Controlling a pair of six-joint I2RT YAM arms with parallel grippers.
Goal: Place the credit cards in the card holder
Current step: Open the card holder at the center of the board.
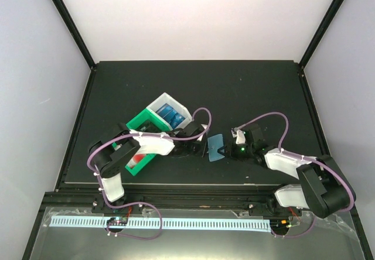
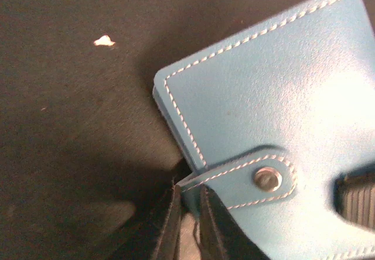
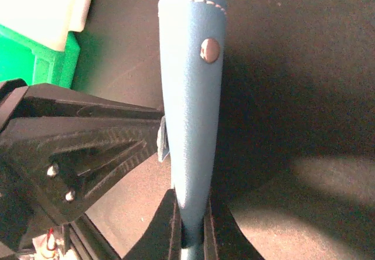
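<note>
Card holder (image 1: 215, 148): upright near table centre, between both arms; right gripper (image 3: 192, 225) clamps one edge, steadying it; left gripper (image 2: 188, 213) pinches the snap tab (image 2: 246, 178), we judge to unfasten it; credit cards (image 1: 171, 115) apparently wait in the white bin (image 1: 177, 101).

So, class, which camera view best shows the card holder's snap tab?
Left wrist view: the snap tab lies face-on and close, stitching and metal stud clear. The right wrist view sees the card holder edge-on, only a stud showing. In the top view the tab is too small to make out.
</note>
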